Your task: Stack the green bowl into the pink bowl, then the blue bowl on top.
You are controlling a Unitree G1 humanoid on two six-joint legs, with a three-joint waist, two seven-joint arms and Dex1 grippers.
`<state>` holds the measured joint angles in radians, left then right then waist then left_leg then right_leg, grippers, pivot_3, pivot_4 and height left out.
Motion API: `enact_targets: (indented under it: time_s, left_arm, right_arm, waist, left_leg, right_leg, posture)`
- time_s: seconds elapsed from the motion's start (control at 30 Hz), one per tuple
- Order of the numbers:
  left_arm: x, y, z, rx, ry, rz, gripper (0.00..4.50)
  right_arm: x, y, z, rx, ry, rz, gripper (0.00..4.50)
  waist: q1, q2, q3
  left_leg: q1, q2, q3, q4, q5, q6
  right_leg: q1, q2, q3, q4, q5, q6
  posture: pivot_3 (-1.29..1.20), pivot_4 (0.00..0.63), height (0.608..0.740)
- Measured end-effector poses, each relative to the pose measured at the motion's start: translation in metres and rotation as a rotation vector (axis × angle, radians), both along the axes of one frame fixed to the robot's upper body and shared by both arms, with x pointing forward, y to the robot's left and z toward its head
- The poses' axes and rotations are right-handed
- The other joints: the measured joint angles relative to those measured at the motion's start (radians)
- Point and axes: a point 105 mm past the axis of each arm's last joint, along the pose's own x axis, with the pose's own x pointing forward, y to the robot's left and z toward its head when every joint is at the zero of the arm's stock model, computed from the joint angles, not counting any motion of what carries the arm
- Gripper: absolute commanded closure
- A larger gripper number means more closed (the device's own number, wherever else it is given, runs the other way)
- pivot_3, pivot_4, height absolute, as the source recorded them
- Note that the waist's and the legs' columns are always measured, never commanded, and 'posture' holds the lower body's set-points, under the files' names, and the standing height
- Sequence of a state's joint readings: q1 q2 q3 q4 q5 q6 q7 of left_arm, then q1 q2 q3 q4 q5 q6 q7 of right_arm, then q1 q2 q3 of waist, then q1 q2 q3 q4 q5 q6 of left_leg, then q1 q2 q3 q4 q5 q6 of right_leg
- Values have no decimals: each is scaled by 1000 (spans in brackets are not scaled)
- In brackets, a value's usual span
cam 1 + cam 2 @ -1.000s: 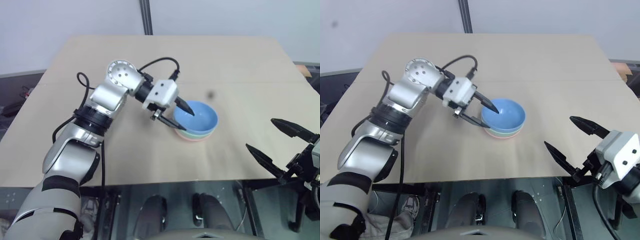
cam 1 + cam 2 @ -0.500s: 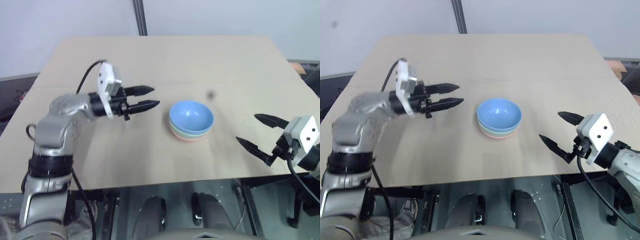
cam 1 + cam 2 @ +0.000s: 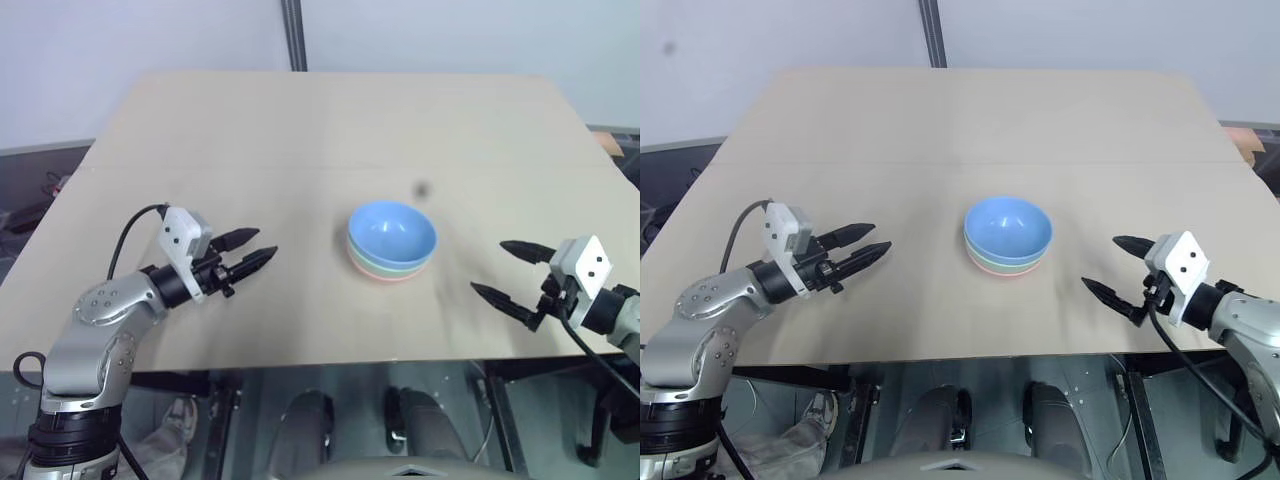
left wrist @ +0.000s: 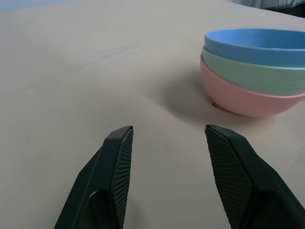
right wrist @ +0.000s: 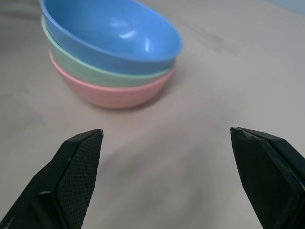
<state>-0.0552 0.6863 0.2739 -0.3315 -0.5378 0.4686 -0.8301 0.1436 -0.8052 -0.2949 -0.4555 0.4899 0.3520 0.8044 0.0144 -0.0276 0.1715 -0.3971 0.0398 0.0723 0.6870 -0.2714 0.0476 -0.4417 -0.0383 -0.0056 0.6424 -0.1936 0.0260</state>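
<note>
Light sky-blue glossy plastic bowl sits nested in the mint-green plastic bowl, itself nested in the salmon-pink plastic bowl, at table centre. Left gripper at 9 o'clock: jaws narrowly parted, empty. Right gripper at 3 o'clock: jaws wide, empty.

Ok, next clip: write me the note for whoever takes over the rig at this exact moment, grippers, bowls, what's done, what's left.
Left gripper: open, holding nothing, over the beige table to the left of the stack, apart from it.
Right gripper: open wide, holding nothing, near the table's front edge to the right of the stack.
Bowls: the salmon-pink glossy plastic bowl sits on the table at the bottom, the mint-green plastic bowl is nested in it, and the light sky-blue plastic bowl is on top. The stack looks even.
Done: both stacking steps.
Left: by these views nothing; just keep both arms away from the stack.
</note>
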Motion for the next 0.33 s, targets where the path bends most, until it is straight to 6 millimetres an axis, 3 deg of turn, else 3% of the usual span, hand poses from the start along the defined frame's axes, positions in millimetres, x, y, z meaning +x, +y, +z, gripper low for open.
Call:
enact_targets:
  time_s: [0.13, 0.33]
  left_arm:
    - [-3, -3, 1, -4, 5, -14, 1957]
    - [-13, 3, -8, 12, 62, -33, 1957]
  right_arm:
    - [2, -15, 3, -2, 10, -24, 0]
    - [-3, -17, 3, 6, 35, -1, 0]
  waist:
    - [-2, 0, 0]
    - [-2, 0, 0]
  left_leg:
    - [0, 0, 1, 0, 0, 0]
    - [1, 1, 1, 0, 0, 0]
  right_leg:
    - [0, 1, 0, 0, 0, 0]
    - [0, 1, 1, 0, 0, 0]
  posture:
    - [0, 150, 740]
    - [0, 150, 740]
